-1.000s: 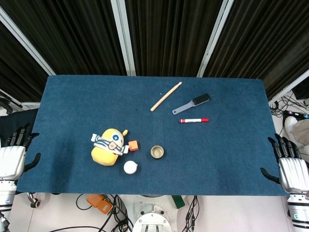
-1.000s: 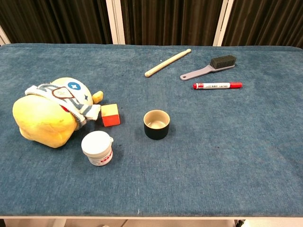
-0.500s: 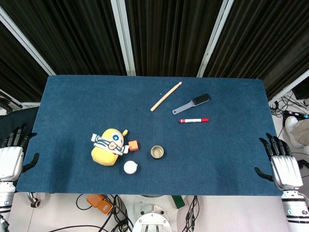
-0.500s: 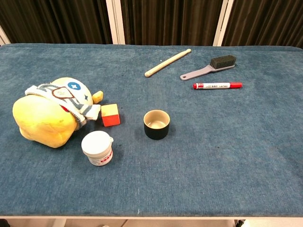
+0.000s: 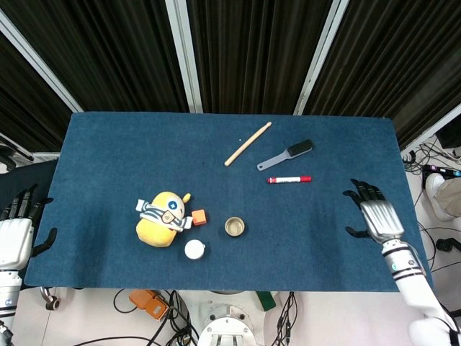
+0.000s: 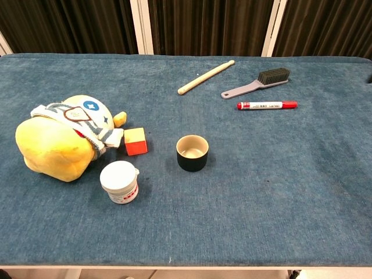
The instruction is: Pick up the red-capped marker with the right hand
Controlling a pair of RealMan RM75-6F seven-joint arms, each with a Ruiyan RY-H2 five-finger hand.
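Note:
The red-capped marker (image 5: 289, 179) (image 6: 267, 105) lies flat on the blue table, its cap pointing right, just in front of the grey brush. My right hand (image 5: 376, 215) hovers over the table's right part, open with fingers spread, well to the right of and nearer than the marker. My left hand (image 5: 16, 236) stays open beside the table's left edge. Only a fingertip of the right hand shows in the chest view, at its right edge.
A grey brush (image 5: 287, 154) and a wooden stick (image 5: 247, 143) lie behind the marker. A small brown cup (image 5: 234, 226), an orange block (image 5: 199, 217), a white jar (image 5: 194, 249) and a yellow plush toy (image 5: 163, 218) sit in the front middle and left.
My right hand has moved from beyond the table's right edge inward and down over the cloth, toward the marker. The left hand has barely shifted. The objects have not moved.

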